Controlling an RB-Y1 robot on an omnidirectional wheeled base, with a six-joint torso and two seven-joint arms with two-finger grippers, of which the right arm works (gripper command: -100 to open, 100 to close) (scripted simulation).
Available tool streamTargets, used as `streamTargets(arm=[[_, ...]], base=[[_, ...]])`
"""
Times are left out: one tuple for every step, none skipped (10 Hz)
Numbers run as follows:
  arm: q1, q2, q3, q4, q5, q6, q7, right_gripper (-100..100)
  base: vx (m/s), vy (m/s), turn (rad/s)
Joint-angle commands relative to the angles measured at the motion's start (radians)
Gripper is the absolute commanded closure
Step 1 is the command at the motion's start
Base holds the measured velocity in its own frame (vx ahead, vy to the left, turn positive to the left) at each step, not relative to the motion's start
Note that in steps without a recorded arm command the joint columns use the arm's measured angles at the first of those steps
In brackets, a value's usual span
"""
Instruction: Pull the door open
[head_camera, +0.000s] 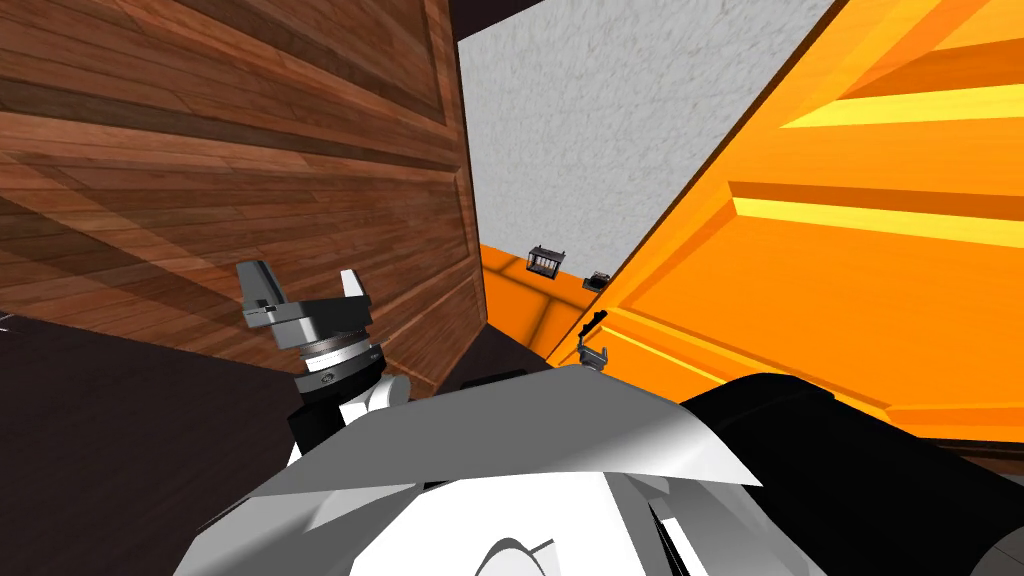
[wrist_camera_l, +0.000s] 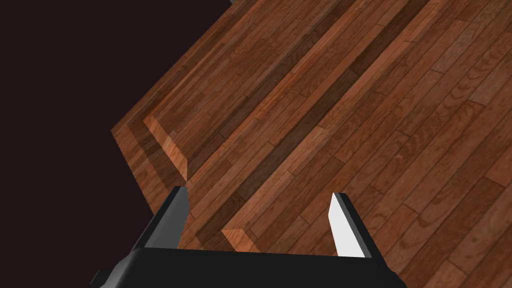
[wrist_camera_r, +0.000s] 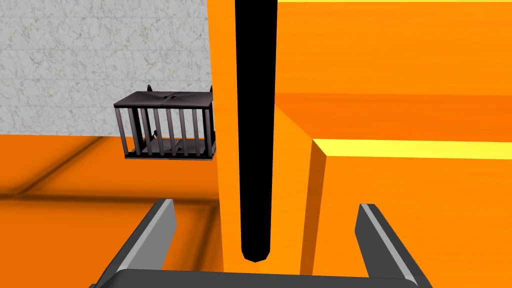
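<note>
Down at our right gripper (wrist_camera_r: 266, 205) the two grey blade fingers stand wide apart with nothing pinched. One long black bar-shaped door handle (wrist_camera_r: 255, 125) runs between them without touching either. Its rounded end stops just short of the gripper's dark body, and its far end is cut off by the picture's edge, so we cannot tell its full length. Right behind the bar is the glossy orange panelled door (wrist_camera_r: 400, 200), with raised panels stepping out beside the handle. From the head, the right gripper (head_camera: 595, 352) is tiny, just past our chest, and the handle (head_camera: 594, 322) is a short black stroke at the near edge of the orange door (head_camera: 850, 280). The forearm behind it is hidden. Over at our left gripper (wrist_camera_l: 258, 193), the two fingers are also spread and hold nothing. They aim at a brown wood-plank panelled surface (wrist_camera_l: 350, 125) close ahead, and that is another door. From the head, the left gripper (head_camera: 304, 275) points upward on its raised wrist, just in front of the wood (head_camera: 200, 150). Further out, one black barred cage-like box (wrist_camera_r: 165, 127) sits on the orange floor (wrist_camera_r: 75, 225) by a rough grey wall (wrist_camera_r: 100, 60). The head view catches the cage (head_camera: 545, 260) and, beside it, a second small dark object (head_camera: 597, 281) too small to identify.
</note>
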Motion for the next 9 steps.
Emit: streamTargets(arm=[[-0.03,-0.02,0.006,0.04,0.007,0.002,-0.025,-100],[-0.043,-0.029,0.009,0.055,0.01,0.005,-0.036,-100],[-0.068,-0.048,0.013,0.085,0.016,0.009,-0.056,-100],[-0.09,-0.065,0.018,0.111,0.021,0.013,-0.074,-100],[-0.099,-0.072,0.019,0.122,0.023,0.015,-0.082,-100],[-0.112,-0.082,0.022,0.138,0.026,0.018,-0.093,-100],[-0.117,-0.087,0.023,0.144,0.028,0.019,-0.097,-100],[-0.11,-0.083,0.021,0.132,0.026,0.021,-0.09,-100],[-0.11,-0.083,0.021,0.132,0.026,0.021,-0.09,100]], base=[[0.152,-0.069,-0.111],[0.139,-0.049,-0.103],[0.166,-0.064,-0.151],[0.199,-0.081,-0.15],[0.166,-0.088,-0.076],[0.123,-0.079,-0.045],[0.101,-0.059,-0.033],[0.044,-0.025,0.0],[-0.008,0.003,-0.008]])
